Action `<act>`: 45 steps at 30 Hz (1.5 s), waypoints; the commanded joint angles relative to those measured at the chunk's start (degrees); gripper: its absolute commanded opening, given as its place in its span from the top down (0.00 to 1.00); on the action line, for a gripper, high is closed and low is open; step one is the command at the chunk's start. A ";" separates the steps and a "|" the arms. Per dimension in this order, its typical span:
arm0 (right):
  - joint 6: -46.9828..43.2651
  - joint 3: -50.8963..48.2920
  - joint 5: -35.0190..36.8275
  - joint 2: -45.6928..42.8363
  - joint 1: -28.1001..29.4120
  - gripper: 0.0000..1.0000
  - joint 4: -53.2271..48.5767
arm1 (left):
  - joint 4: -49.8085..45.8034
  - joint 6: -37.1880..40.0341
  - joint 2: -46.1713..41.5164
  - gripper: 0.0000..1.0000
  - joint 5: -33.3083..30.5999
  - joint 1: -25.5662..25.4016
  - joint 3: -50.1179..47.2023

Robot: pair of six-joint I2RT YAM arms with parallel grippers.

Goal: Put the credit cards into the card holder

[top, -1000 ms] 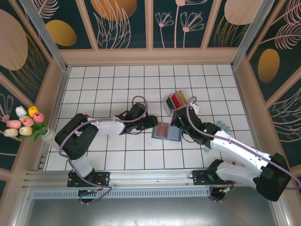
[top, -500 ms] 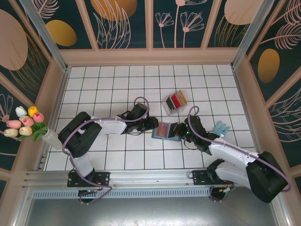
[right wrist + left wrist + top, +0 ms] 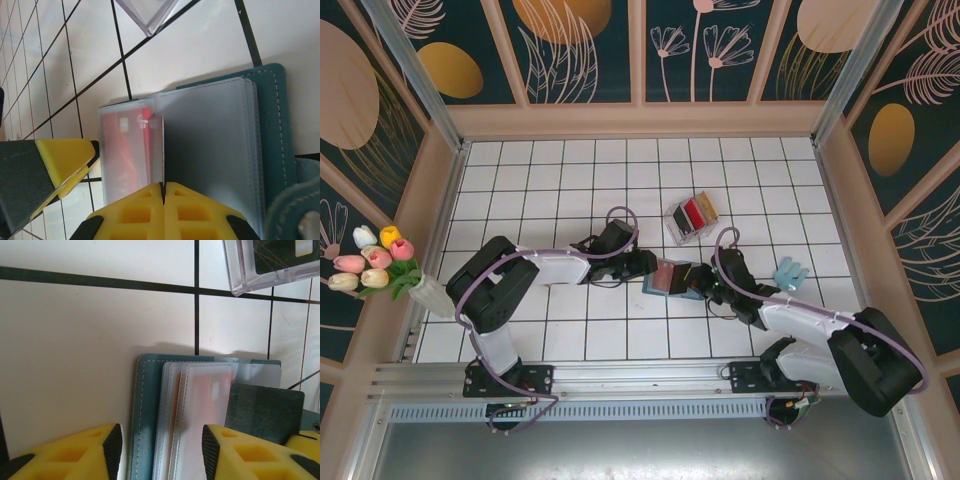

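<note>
Overhead, the teal card holder [image 3: 670,280] lies unfolded between the two arms' tips, with spare cards [image 3: 692,213] standing in the clear rack [image 3: 676,232] just beyond it. The left wrist view brings in the left gripper [image 3: 161,442], jaws apart, straddling the holder's stitched edge. The right wrist view adds a red card [image 3: 131,145] inside a frosted sleeve [image 3: 125,165], and the right gripper [image 3: 163,192] with fingers pressed together at that sleeve's edge.

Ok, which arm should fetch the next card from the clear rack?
Left. The left fingers stand open and empty at the card holder, the clear rack just ahead. The right fingers are shut, seemingly pinching a dark card upright.
</note>
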 commanded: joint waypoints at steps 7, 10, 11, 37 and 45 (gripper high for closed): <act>1.17 -1.60 -1.22 2.42 -0.43 1.00 3.98 | -0.18 1.20 1.83 0.56 1.48 -0.36 1.02; 0.80 -0.82 -0.66 3.95 -0.69 1.00 3.95 | -0.07 1.22 2.09 0.57 1.87 -0.40 0.98; 0.66 -0.61 -0.61 4.62 -0.74 1.00 4.65 | -0.10 1.26 2.26 0.58 2.02 -0.36 1.04; 0.74 3.62 -2.83 11.19 -0.37 1.00 8.07 | 0.10 1.26 2.43 0.66 2.36 -0.49 0.69; -1.90 4.14 3.68 6.27 -0.46 1.00 0.42 | -0.35 1.14 2.43 0.68 1.84 -0.46 0.70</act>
